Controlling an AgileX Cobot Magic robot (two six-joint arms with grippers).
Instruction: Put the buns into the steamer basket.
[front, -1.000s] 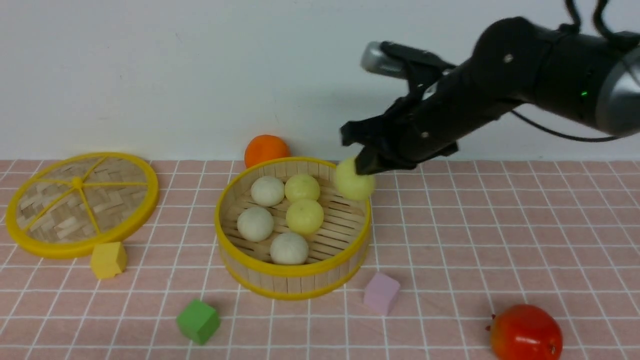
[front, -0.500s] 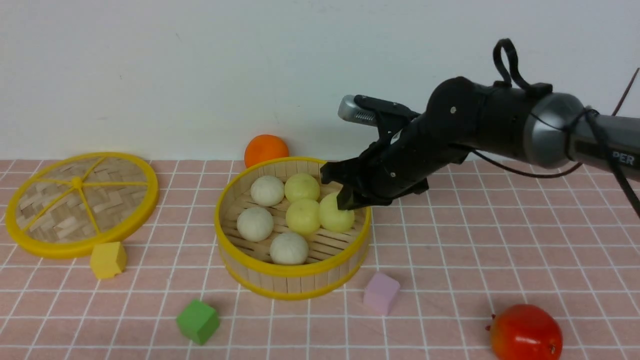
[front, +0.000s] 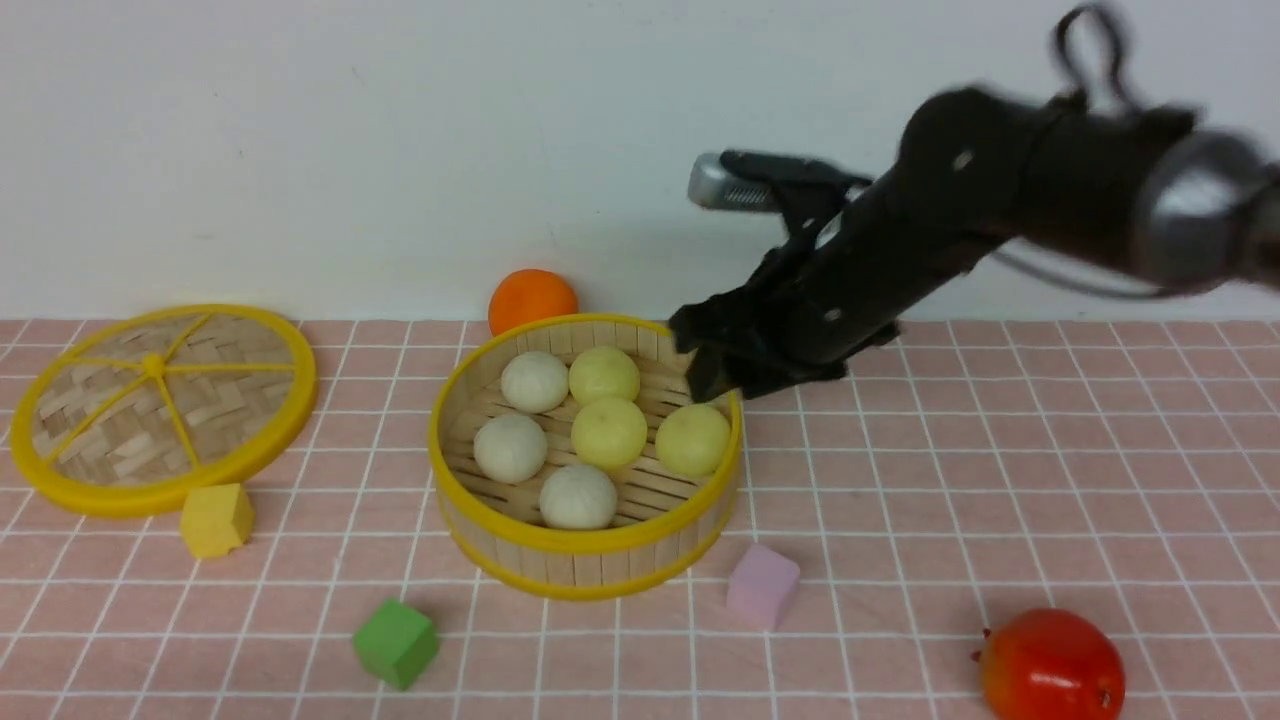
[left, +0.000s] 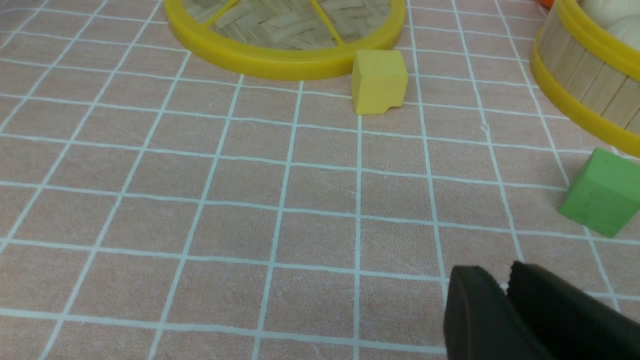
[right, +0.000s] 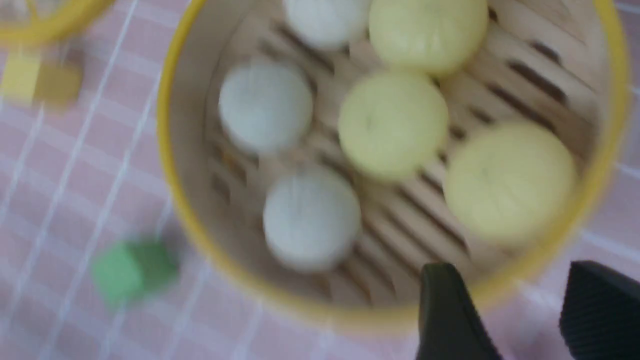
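Six buns (front: 693, 438) are seen inside the steamer basket (front: 590, 560) at the tabletop (front: 1000, 500) centre: three off-white on the left, three pale yellow on the right, the rightmost lying against the right wall. The right gripper (front: 712, 368) is held just above the basket's far-right rim; its fingers (right: 450, 315) are spread wide and nothing is held. The left gripper (left: 505, 285) is seen low over bare tabletop, fingers nearly together and empty. The lid (front: 160, 400) lies far left.
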